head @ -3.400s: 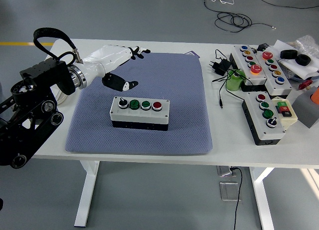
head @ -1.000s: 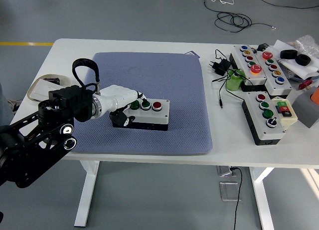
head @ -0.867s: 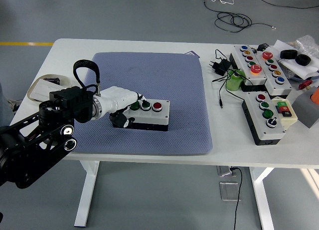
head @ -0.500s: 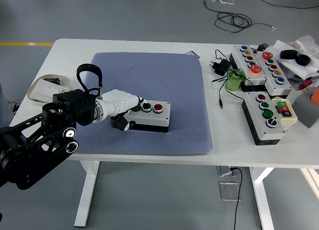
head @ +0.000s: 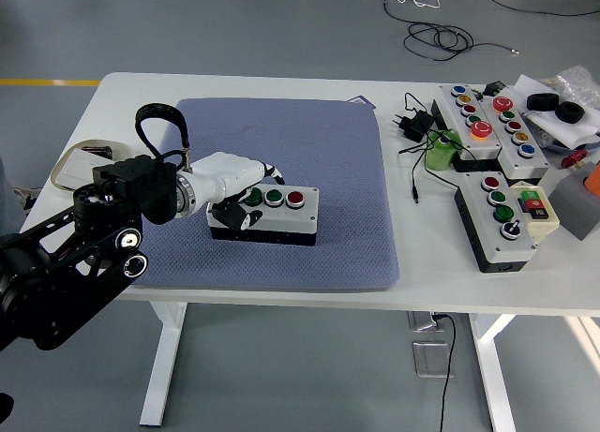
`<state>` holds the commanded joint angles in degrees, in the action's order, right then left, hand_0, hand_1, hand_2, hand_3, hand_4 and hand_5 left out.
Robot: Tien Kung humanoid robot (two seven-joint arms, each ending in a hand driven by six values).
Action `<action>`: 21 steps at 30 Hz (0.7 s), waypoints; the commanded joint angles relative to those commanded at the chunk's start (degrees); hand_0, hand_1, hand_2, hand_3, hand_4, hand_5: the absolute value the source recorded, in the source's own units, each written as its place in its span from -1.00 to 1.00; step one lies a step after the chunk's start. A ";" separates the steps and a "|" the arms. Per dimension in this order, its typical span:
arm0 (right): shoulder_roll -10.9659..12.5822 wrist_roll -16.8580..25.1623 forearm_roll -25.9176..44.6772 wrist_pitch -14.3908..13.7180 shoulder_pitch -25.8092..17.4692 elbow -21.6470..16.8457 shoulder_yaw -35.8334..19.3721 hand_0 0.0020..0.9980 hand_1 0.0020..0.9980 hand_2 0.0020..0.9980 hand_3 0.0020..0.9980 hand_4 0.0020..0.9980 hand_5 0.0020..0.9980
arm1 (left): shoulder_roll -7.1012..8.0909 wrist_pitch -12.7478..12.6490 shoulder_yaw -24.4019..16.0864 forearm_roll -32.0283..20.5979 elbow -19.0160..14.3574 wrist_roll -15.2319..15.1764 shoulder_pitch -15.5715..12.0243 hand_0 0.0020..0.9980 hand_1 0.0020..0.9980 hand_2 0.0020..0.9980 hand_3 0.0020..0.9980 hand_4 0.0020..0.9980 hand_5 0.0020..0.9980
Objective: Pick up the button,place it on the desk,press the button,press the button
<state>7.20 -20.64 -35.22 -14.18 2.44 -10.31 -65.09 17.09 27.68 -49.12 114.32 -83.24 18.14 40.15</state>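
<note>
A white four-button box [head: 277, 216] lies on the grey-blue mat [head: 309, 151] at mid-table. On its top I see two green buttons [head: 274, 197] and a red button [head: 295, 199]. The box's left end is hidden under my left hand [head: 249, 196]. That hand is white with black finger parts and comes in from the left on a black arm. Its fingers [head: 267, 174] stretch out over the box's left part, above the leftmost green button, and the thumb [head: 246, 217] hangs in front of the box's face. It grips nothing. My right arm is out of view.
Three long button panels [head: 487, 123] [head: 502, 216] lie at the table's right side, with a green cylinder [head: 441, 154], a black adapter [head: 412, 123] and its cable beside them. A grey block [head: 581, 207] sits at the right edge. A white tray [head: 80, 162] lies at the left.
Over 3.4 s my left hand came from the mat's back left down onto the box's left end. In the last half second it lifted slightly up and back.
</note>
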 joint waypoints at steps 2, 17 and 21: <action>0.02 0.03 -0.04 -0.01 0.02 0.00 0.01 0.31 0.02 0.10 0.21 -0.40 -0.19 | -0.39 0.03 0.24 -0.03 0.14 0.00 0.19 -0.92 -1.00 -0.91 0.68 0.15 -0.81; 0.09 0.10 0.43 -0.05 -0.16 0.00 0.43 0.31 0.02 0.10 0.21 -0.40 -0.18 | -2.00 0.75 2.54 -1.63 1.86 0.09 0.99 -0.92 -1.00 -0.90 0.68 0.15 -0.81; 0.13 0.06 0.39 -0.06 -0.26 0.00 0.48 0.31 0.02 0.10 0.21 -0.40 -0.18 | -2.21 0.79 3.01 -1.79 2.31 0.13 1.01 -0.92 -1.00 -0.90 0.68 0.15 -0.81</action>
<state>7.32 -20.57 -34.83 -14.24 2.18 -10.31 -64.61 14.88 28.47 -46.10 112.53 -80.93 18.27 41.16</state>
